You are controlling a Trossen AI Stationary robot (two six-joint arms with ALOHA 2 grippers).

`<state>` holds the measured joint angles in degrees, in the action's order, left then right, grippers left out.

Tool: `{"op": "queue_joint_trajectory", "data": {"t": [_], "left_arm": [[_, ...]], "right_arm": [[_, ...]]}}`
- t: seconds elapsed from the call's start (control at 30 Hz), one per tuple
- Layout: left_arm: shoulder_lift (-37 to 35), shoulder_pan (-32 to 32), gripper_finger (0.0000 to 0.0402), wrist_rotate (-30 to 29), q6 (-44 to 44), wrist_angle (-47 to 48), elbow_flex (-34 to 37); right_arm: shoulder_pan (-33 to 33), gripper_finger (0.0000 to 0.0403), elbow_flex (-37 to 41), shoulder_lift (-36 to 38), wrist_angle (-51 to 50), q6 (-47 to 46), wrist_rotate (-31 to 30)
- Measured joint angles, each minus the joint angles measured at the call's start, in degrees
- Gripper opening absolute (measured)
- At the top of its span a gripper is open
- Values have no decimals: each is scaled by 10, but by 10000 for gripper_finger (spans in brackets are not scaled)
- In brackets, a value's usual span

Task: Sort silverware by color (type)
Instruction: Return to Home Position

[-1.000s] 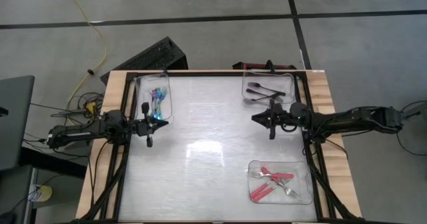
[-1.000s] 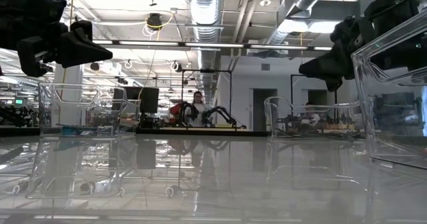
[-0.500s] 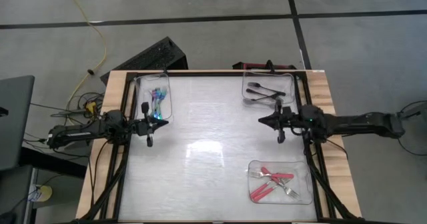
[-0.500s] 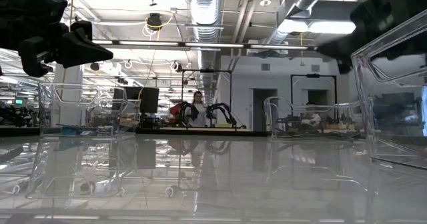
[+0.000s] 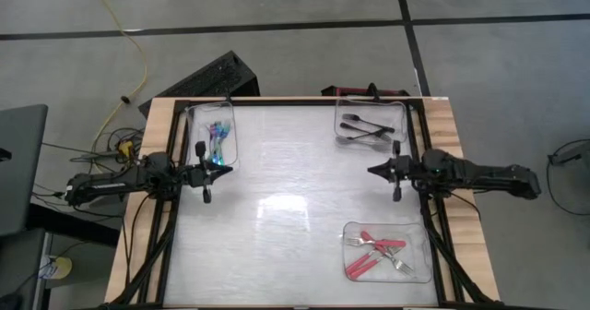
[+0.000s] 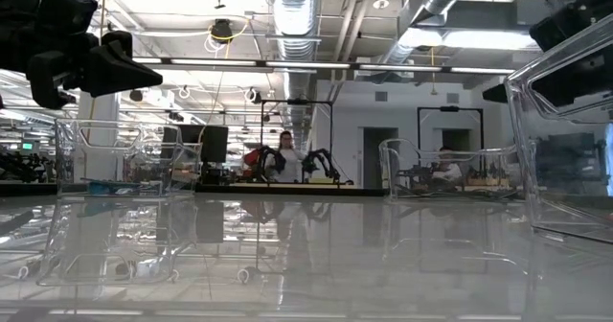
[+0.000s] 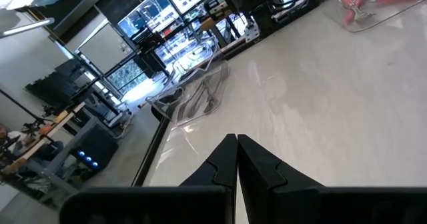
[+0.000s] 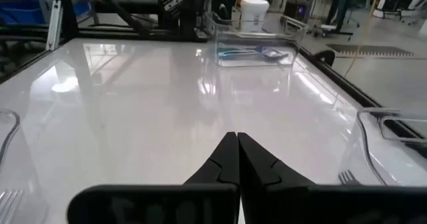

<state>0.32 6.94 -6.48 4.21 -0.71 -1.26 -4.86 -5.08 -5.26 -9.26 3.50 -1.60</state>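
Observation:
The silverware lies sorted in three clear trays. Blue-handled forks (image 5: 216,137) are in the far-left tray (image 5: 195,125), black forks (image 5: 361,125) in the far-right tray (image 5: 402,116), red forks (image 5: 373,250) in the near-right tray (image 5: 419,271). My left gripper (image 5: 224,168) hovers shut and level at the table's left side, just near of the blue forks' tray. My right gripper (image 5: 371,170) hovers shut and level at the right side, between the black and the red trays. In both wrist views the fingertips (image 7: 237,141) (image 8: 237,139) meet with nothing between them.
The white tabletop (image 5: 295,208) lies bare between the two grippers. A black frame (image 5: 175,245) runs along the table's left and right sides. In the low view the near-right tray's wall (image 6: 565,149) stands close and large.
My right gripper has drawn back toward the table's right edge, away from the black forks' tray, and the arm has folded in behind it. The forks and trays have stayed where they were.

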Motion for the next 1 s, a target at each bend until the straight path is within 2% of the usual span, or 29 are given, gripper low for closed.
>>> {"op": "queue_joint_trajectory", "data": {"t": [0.13,0.43,0.57,0.63,1.0], "left_arm": [[0,0,0,0,6,-1,0],[0,0,0,0,12,-1,0],[0,0,0,0,11,-1,0],[0,0,0,0,10,-1,0],[0,0,0,0,10,-1,0]], "right_arm": [[0,17,0,15,-31,3,0],[0,18,2,48,-30,25,1],[0,18,29,50,61,19,4],[0,18,43,41,94,17,9],[-2,39,44,-39,95,-9,8]]}}
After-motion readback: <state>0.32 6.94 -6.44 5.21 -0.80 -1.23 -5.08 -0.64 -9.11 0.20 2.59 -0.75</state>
